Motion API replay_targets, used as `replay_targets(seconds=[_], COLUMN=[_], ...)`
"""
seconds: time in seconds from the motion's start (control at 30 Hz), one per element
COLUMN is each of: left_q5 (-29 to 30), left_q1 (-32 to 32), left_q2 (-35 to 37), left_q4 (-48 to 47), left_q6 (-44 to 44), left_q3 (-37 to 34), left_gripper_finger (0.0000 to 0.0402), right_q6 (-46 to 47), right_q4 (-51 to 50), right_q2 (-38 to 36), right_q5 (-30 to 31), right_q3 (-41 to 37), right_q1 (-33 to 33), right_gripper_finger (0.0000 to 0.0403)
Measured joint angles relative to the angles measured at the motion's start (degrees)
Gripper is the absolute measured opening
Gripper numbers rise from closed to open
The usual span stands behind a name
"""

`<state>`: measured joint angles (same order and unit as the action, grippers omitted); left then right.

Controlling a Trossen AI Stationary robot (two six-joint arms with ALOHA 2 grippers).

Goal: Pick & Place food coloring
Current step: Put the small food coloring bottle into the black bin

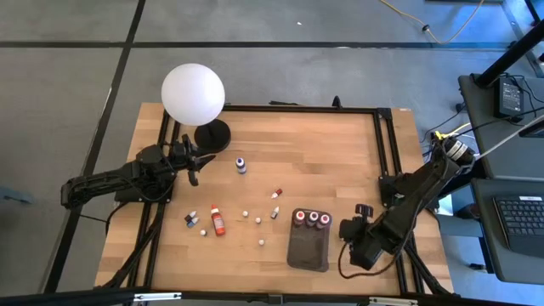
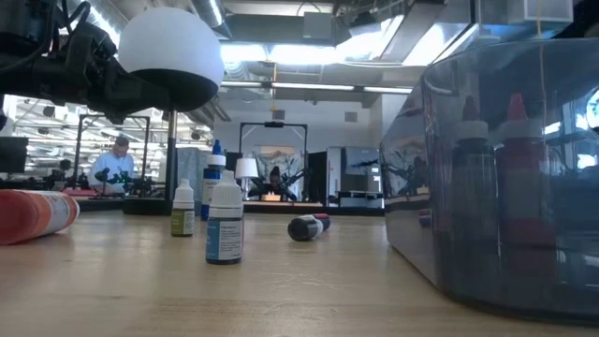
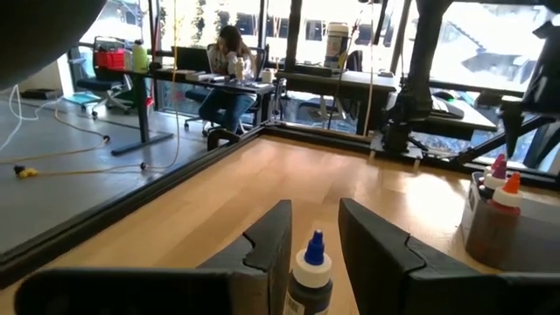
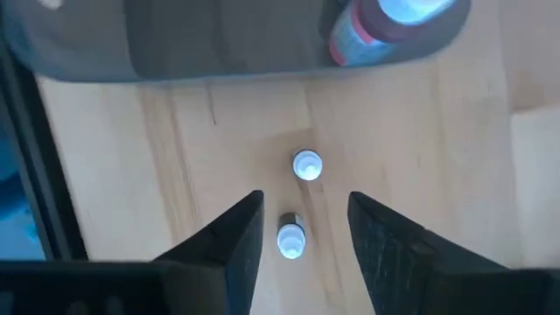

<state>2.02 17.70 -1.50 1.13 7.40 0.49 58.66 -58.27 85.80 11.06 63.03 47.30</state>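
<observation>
Table (image 1: 340, 153) of pale wood from above: the left gripper (image 1: 194, 161) hangs beside the black base of a white globe lamp (image 1: 193, 93), its fingers a little apart and empty. A blue-capped bottle (image 1: 241, 165) stands ahead of it, clear of the fingers. More food coloring is scattered mid-table: a red bottle (image 1: 218, 220) on its side, two small bottles (image 1: 193, 219) next to it, and several tiny ones (image 1: 257, 222) between there and a dark tray (image 1: 308, 251). Three red-topped bottles (image 1: 313, 218) stand in the tray's far end. The right gripper (image 1: 350, 231) waits just right of the tray.

At table height, three bottles stand upright, one lies on its side to their right, and the tray wall rises close on the right with bottles inside. A person sits far back in the room.

The left wrist view looks between the spread fingers at the blue tip.

The right wrist view shows fingers spread, holding nothing, with two white caps (image 4: 306, 164) on the wood.
</observation>
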Motion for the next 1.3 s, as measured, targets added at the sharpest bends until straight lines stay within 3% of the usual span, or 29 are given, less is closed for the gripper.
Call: replay_targets(seconds=[0.17,0.33,0.5,0.8,1.3], left_q5=[0.0,-0.1,-0.1,-0.1,-0.1], left_q1=[0.0,0.0,0.0,0.0,0.0], left_q2=[0.0,0.0,0.0,0.0,0.0], left_q4=[0.0,0.4,0.4,0.3,0.3], left_q6=[1.0,1.0,0.9,0.8,0.9], left_q3=[0.0,0.0,0.0,0.0,0.0], left_gripper_finger=[0.0095,0.0092,0.0095,0.0091,0.0092], right_q6=[4.1,4.0,4.3,4.1,4.0], right_q4=[5.0,8.9,9.9,21.1,20.6], right_q2=[0.0,0.0,0.0,0.0,0.0], right_q5=[-0.4,2.7,2.8,1.3,3.3], right_q3=[-2.3,-4.7,-8.5,-14.2,-15.6], right_q1=[-0.6,-0.6,-0.6,-0.6,-0.6], right_gripper_finger=[0.0170,0.0170,0.0170,0.0170,0.0170])
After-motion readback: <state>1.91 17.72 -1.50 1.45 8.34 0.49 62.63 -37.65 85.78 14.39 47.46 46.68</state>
